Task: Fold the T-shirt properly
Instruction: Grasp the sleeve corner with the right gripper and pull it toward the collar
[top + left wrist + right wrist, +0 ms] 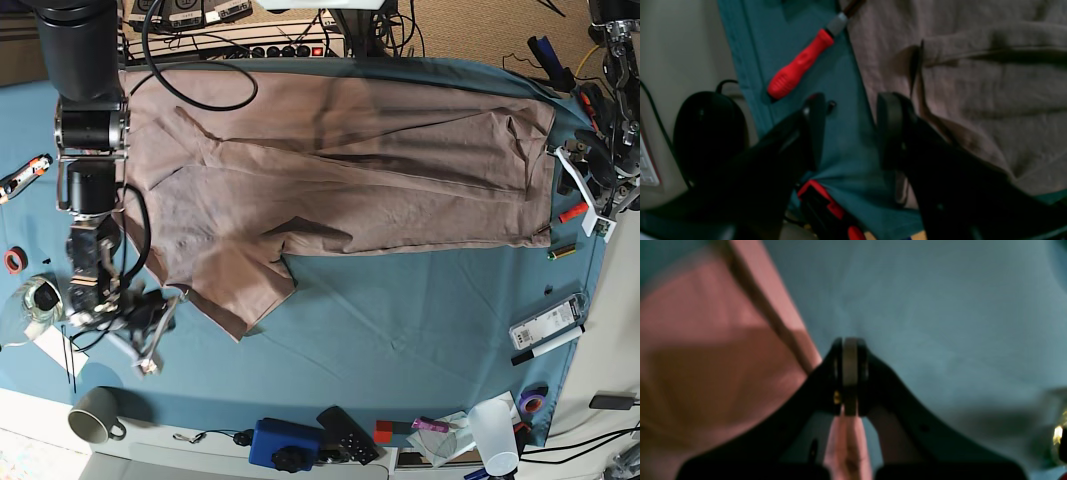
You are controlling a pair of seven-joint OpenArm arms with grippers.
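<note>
Left wrist view: left gripper (pixel 848 130) has its jaws part open with nothing between them — it hangs over the blue tablecloth (pixel 840 100), one finger just at the T-shirt's (pixel 973 86) straight edge.
Beside it: a red-handled screwdriver (pixel 800 65) lies on the cloth near the tablecloth's edge; a black computer mouse (pixel 706 130) sits past that edge.
Right wrist view: right gripper (pixel 850 373) has its jaws pressed together, and a strip of pink cloth shows just under the pads — it appears pinched there, though the picture is blurred.
Shirt here: the T-shirt fills the left of this view, tablecloth the rest.
Base view: the T-shirt (pixel 340 170) is spread wide along the far edge of the table, one sleeve reaching toward the table's middle.
Near edge: a grey mug (pixel 95 415) stands at one corner, a white cup (pixel 495 432) toward the other.
</note>
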